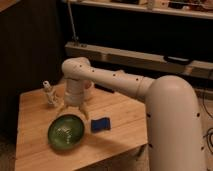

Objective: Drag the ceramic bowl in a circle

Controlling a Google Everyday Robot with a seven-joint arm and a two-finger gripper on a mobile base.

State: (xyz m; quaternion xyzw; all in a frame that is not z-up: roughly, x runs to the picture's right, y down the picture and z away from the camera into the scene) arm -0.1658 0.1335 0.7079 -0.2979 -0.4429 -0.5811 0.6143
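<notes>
One hand [73, 114] — jaws apart — poised well above the ceramic bowl [65, 133]'s far rim.

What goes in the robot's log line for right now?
glossy green ceramic bowl: on wooden table, not gripped | tool: open, poised well above bowl's far rim

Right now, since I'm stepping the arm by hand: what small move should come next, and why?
Probably lower the gripper a little, toward the bowl's far rim. It hangs open well above that rim, seemingly not touching it, and dragging needs contact first. The blue block lies close beside the bowl, so the circle should likely start away from it.
</notes>
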